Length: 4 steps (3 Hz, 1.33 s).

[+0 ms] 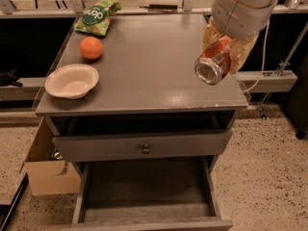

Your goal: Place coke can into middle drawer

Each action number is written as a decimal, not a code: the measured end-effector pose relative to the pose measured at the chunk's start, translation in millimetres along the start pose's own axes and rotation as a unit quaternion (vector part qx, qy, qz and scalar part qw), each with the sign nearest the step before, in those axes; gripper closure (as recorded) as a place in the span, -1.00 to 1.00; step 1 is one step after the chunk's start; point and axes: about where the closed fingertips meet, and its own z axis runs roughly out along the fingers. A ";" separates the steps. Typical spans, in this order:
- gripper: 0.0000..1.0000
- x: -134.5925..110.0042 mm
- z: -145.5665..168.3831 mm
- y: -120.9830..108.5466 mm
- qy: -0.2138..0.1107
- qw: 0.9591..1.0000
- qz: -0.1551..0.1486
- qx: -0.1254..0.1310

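Note:
My gripper (pixel 222 53) hangs from the white arm at the upper right, above the right side of the cabinet top. It is shut on the coke can (pixel 213 63), a red-orange can held tilted in the air with its silver end facing the camera. The middle drawer (pixel 147 186) is pulled out at the bottom of the view, a wide grey box with a bare floor. It lies below and to the left of the can. Above it is a flat drawer front with a round knob (pixel 145 149).
On the grey cabinet top (pixel 154 66) lie an orange fruit (pixel 91 47), a white bowl (pixel 71 81) and a green chip bag (pixel 97 15). A cardboard box (pixel 45 170) stands on the floor at the left. Railings and a beam run behind and to the right.

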 end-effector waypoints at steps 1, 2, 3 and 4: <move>1.00 -8.9 0.3 10.7 0.015 1.000 -0.003 0.002; 1.00 -35.8 12.5 47.6 0.012 1.000 0.008 0.002; 1.00 -73.2 26.8 90.5 -0.002 1.000 0.023 0.000; 1.00 -107.8 39.4 124.9 -0.012 1.000 0.019 -0.022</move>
